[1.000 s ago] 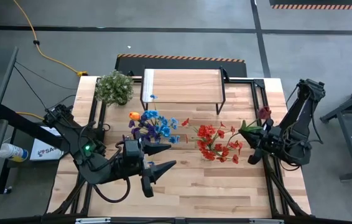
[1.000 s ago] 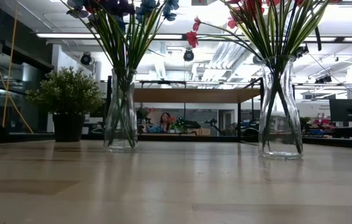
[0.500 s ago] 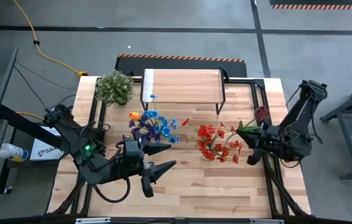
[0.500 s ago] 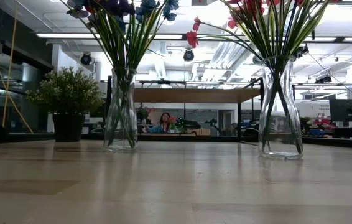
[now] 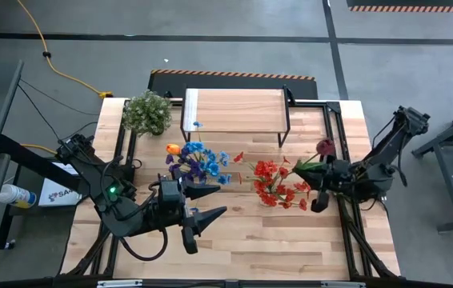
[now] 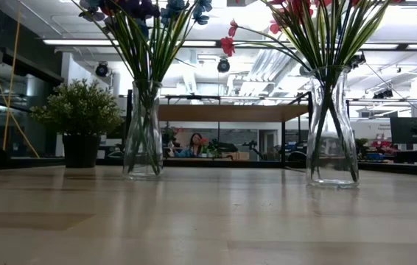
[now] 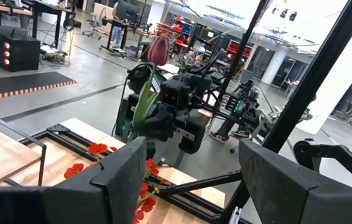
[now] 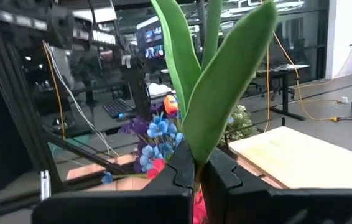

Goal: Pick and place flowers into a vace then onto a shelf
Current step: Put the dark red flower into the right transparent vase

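Flowers (image 5: 198,162): blue/purple/orange bunch already stands in a clear glass vase (image 6: 144,132) on the left-centre of the table (image 5: 250,240), and the red bunch (image 5: 278,182) sits in a 2nd glass vase (image 6: 332,129) to its right, stems down in both, as the low view shows. One more stem isn't in yet: a dark red tulip (image 5: 325,147) w/ long green leaves, clamped in the right gripper (image 8: 196,175), whose fingers are pinched tight on the stem base. That gripper (image 5: 320,186) hangs at the right side of the table, just beside the red bunch, the bloom pointing toward the far edge. Can't tell if leaves touch the red blooms.

Left gripper (image 5: 202,210) waits near the front of the table, just near-side of the blue bunch, fingers spread apart & holding nothing.

Shelf (image 5: 234,108) at the far-centre has no vase on its plank, the small blue bit (image 5: 197,124) seen over its left front edge is a bloom of the blue bunch. Bushy potted plant (image 5: 147,112) sits to the shelf's left, not part of the job.

My read: most of the picking is done; what's left is dropping the tulip into a vase, likely the red one since it's closest, then lifting both vases onto the shelf. So roughly halfway, w/ the shelf stage not yet begun.
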`<act>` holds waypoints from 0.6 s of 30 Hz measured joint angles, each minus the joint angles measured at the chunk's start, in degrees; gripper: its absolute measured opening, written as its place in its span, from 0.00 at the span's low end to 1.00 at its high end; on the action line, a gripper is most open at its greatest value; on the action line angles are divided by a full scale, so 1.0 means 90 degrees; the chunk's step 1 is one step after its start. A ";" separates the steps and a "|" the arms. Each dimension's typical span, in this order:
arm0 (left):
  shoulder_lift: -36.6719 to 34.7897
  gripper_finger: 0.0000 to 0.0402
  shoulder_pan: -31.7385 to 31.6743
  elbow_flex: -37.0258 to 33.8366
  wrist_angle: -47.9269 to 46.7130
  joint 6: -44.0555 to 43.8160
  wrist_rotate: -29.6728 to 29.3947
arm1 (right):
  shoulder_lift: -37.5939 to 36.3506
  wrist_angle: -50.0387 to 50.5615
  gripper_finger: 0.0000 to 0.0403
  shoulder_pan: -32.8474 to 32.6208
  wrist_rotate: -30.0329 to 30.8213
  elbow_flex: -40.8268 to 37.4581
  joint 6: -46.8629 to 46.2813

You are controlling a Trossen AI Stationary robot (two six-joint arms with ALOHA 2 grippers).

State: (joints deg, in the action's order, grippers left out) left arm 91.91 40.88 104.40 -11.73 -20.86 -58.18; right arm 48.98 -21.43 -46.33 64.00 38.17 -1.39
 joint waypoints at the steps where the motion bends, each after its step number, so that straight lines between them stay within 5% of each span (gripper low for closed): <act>1: 0.0000 0.71 0.0000 0.0000 0.0000 0.0006 0.0001 | 0.0062 0.0012 0.00 0.0024 -0.0011 0.0000 -0.0016; 18: 0.0001 0.71 0.0002 0.0000 0.0000 0.0116 0.0015 | 0.0866 0.0074 0.00 0.0067 0.0246 0.0000 -0.0329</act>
State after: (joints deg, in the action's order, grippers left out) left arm 91.92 40.90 104.40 -11.73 -19.81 -58.04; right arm 56.78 -20.76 -45.74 66.21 38.17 -4.35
